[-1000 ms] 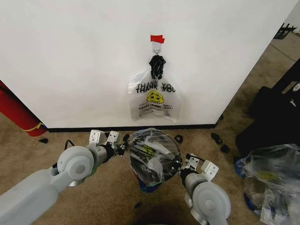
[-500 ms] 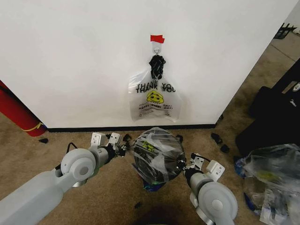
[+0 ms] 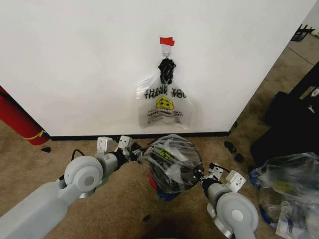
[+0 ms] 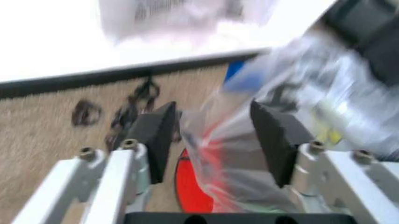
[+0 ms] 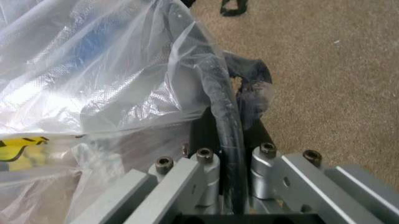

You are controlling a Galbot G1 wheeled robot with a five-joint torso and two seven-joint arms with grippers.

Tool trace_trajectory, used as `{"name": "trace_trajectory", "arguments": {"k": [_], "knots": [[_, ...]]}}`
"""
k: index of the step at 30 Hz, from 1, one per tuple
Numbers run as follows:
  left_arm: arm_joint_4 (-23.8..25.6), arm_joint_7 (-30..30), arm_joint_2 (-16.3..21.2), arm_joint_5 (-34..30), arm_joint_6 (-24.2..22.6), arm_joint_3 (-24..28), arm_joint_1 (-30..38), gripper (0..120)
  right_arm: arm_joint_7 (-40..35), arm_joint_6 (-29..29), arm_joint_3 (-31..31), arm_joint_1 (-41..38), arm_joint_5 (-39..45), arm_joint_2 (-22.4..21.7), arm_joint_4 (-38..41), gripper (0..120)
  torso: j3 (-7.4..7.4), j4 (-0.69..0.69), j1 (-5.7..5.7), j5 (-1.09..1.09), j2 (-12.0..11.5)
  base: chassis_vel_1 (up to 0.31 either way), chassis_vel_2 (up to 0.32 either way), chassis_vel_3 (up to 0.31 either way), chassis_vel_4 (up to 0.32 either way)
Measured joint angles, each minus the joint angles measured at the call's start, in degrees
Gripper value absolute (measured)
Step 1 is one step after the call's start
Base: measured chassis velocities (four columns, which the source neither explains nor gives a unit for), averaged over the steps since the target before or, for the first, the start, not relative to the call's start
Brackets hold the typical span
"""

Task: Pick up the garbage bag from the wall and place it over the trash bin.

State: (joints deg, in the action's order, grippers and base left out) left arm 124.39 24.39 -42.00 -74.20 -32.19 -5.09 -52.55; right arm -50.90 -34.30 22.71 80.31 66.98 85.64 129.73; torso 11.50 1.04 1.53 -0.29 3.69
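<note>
The garbage bag [image 3: 172,162], thin clear plastic with a yellow and black print, is stretched between my two grippers low over the carpet, in front of the wall [image 3: 75,59]. The trash bin is mostly hidden under it; part of its red base [image 4: 190,189] shows. My left gripper [image 3: 135,151] is at the bag's left edge, and its jaws stand wide apart with bag film [image 4: 218,135] running between them. My right gripper [image 3: 198,174] is shut on the bin's dark rim, with bag film over it.
A similar smiley bag [image 3: 164,107] hangs from a hook [image 3: 166,51] under red tape [image 3: 167,41]. A red cylinder [image 3: 17,119] leans at the left. Black cases [image 3: 294,124] and a clear plastic bundle [image 3: 286,189] crowd the right. Small black bits [image 3: 232,147] lie by the baseboard.
Both grippers and the bag between them have shifted to the right and a little toward the wall. The bag on the wall has not moved.
</note>
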Motion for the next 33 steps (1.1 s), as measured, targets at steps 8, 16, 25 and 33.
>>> {"name": "trace_trajectory", "arguments": {"k": [8,16,25,33], "knots": [[2.18,-1.51,-6.37,1.49,14.74,-8.15,-13.19,88,-3.49,-0.06,4.61,-1.23,11.54,-1.67,0.11,1,0.00,-0.01,0.00,0.00,0.00,0.000,0.000,0.000,0.000],[3.06,-5.50,-13.75,4.33,25.63,-12.10,-25.18,100,-5.96,-3.00,9.17,-5.60,20.63,-6.50,-2.38,1,0.00,0.00,0.00,0.00,-0.01,0.000,0.000,0.000,0.000],[3.77,-7.95,-22.14,6.29,26.55,-8.85,-30.94,100,-7.97,-2.81,11.24,-9.32,23.92,-6.54,-3.71,1,0.00,0.00,0.00,0.00,-0.01,0.000,0.000,0.000,0.000],[2.20,-16.89,-23.45,4.21,28.09,-6.70,-34.58,100,-8.62,-2.24,11.60,-10.57,23.45,-4.56,-4.83,1,0.00,0.00,0.00,-0.01,-0.01,0.000,0.000,0.000,0.000]]}}
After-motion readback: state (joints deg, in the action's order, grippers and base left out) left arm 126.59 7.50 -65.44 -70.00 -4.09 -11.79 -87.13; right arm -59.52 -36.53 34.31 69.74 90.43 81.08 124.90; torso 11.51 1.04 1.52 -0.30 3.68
